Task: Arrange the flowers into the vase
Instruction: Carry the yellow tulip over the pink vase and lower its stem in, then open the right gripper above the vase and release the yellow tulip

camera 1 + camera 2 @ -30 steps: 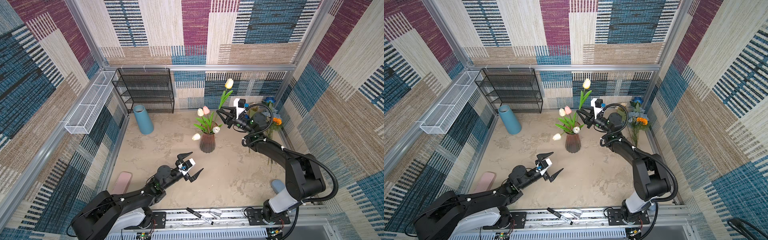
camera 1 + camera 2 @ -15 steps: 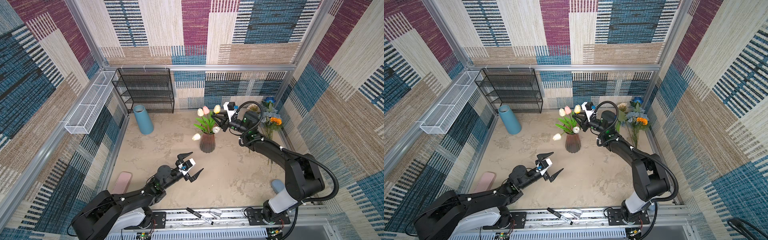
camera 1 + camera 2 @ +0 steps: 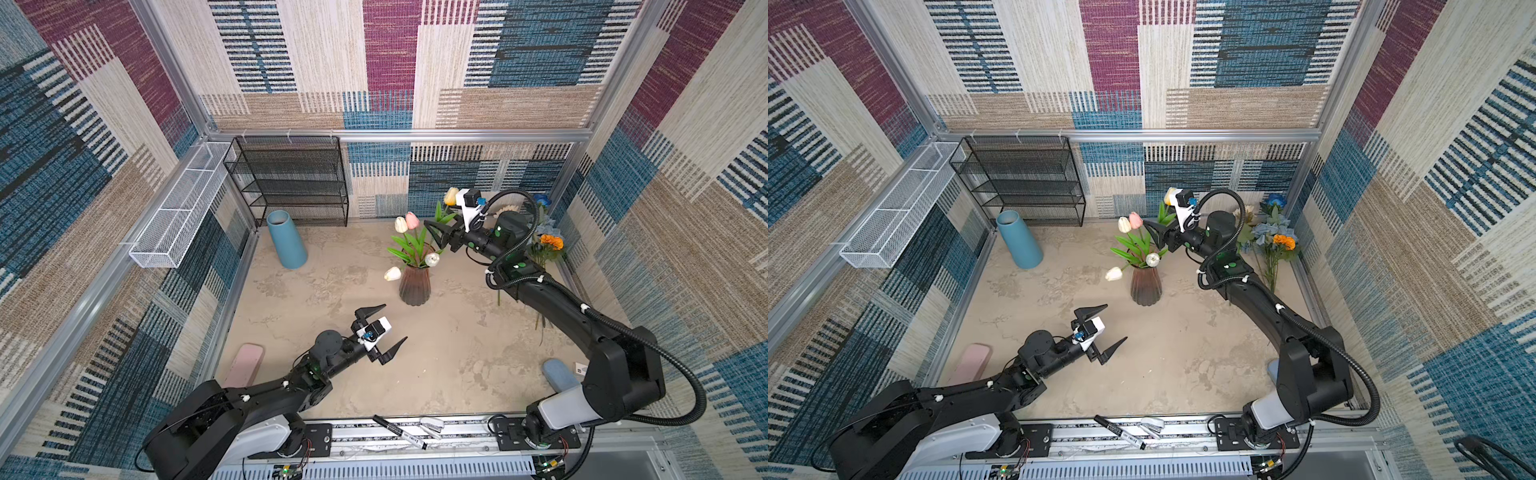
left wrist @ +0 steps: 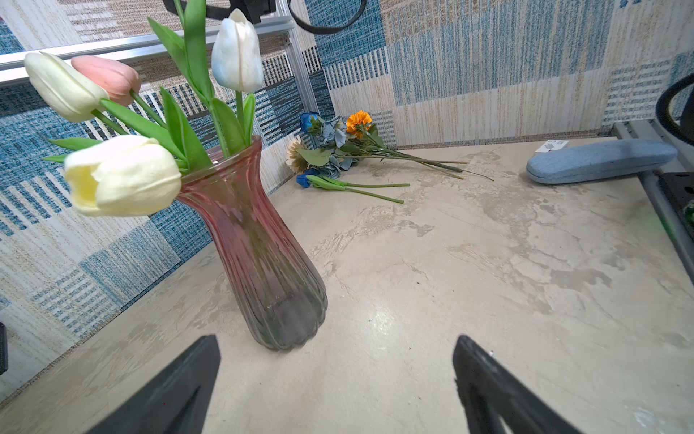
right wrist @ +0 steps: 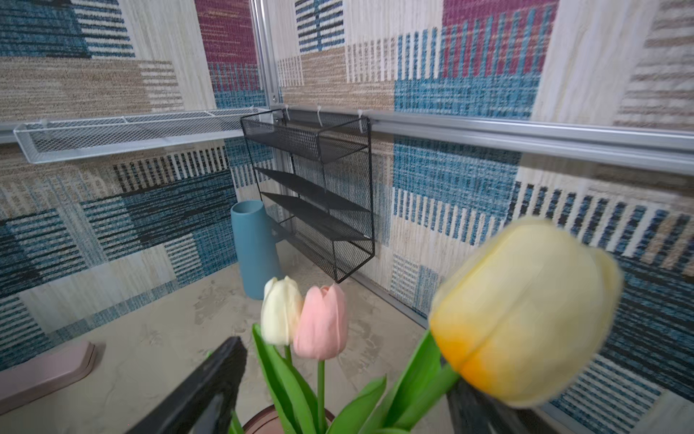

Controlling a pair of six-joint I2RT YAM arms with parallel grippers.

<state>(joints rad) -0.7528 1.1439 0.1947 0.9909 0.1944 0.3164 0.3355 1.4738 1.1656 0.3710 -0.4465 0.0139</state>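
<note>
A ribbed reddish glass vase point(image 3: 414, 286) point(image 3: 1145, 286) point(image 4: 263, 263) stands mid-table holding white and pink tulips point(image 3: 407, 222) point(image 5: 319, 319). The yellow tulip point(image 3: 451, 196) point(image 3: 1170, 195) point(image 5: 525, 323) rises from the vase. Its stem passes between the spread fingers of my right gripper point(image 3: 440, 237) point(image 3: 1160, 237) point(image 5: 343, 370), which is open just above the vase. Other flowers point(image 3: 544, 237) point(image 3: 1275, 239) point(image 4: 338, 142), among them an orange bloom point(image 4: 358, 120), lie against the right wall. My left gripper point(image 3: 395, 323) point(image 3: 1115, 322) point(image 4: 336, 340) hovers open and empty in front of the vase.
A blue cylinder vase point(image 3: 286, 239) and a black mesh shelf point(image 3: 291, 178) stand at the back left, beside a white wire basket point(image 3: 178, 212) on the left wall. A pink case point(image 3: 245, 365) lies front left, a blue case point(image 4: 601, 159) front right.
My right gripper brought the yellow tulip down to the vase, then its jaws opened off the stem. The left arm has not moved.
</note>
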